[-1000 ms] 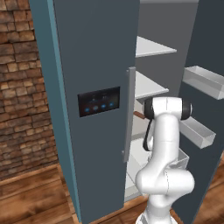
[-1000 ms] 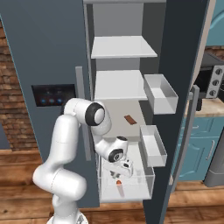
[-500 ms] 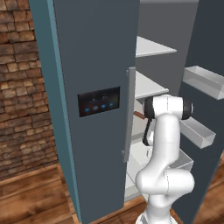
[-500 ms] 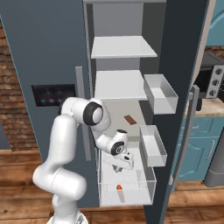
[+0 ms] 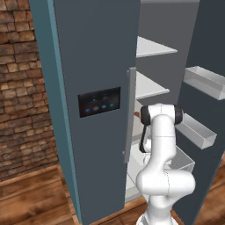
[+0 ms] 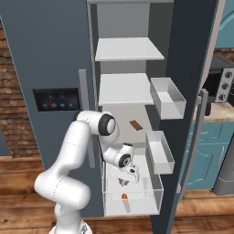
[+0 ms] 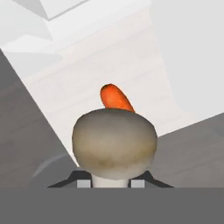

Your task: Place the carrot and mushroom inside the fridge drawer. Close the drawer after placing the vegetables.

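The dark grey fridge door (image 6: 50, 68) with its small black touch panel (image 6: 55, 99) stands on the left, white robot arm (image 6: 77, 151) reaching in past it. The two-finger gripper (image 6: 126, 179) hangs just above the wide white box-shaped pull-out fridge drawer (image 6: 132, 204), which is pulled out. It's clamped tight on the stem of a pale beige round-capped mushroom (image 7: 113, 146); in the hand view the cap sits right in front of the fingers. The small bright orange tapered carrot (image 6: 124, 196) is already lying on the drawer floor, below the gripper and clear of it. Further back there's a small brown flat thing (image 6: 135, 124) on the white shelf (image 6: 128, 123), and two clear grey door trays (image 6: 167, 97) hang on the right.
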